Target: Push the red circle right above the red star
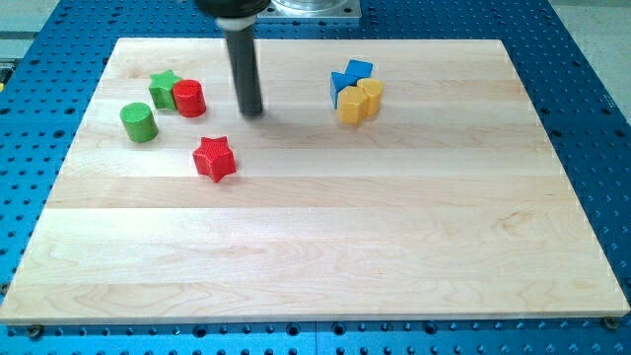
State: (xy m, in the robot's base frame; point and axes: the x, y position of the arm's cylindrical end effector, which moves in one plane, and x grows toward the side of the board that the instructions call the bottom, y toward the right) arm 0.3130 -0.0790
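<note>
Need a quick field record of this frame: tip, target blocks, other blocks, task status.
tip: my tip, to the view's right of the red circle, apart from it
red circle: touching the green star
red star: below and to the view's right of the red circle
others: green cylinder; blue blocks and yellow blocks clustered
surface: wooden board
status: circle not yet above star

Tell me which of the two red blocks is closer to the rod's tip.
The red circle, touching the green star. It sits just to the view's left of my tip; the red star lies farther off, toward the view's bottom.
</note>
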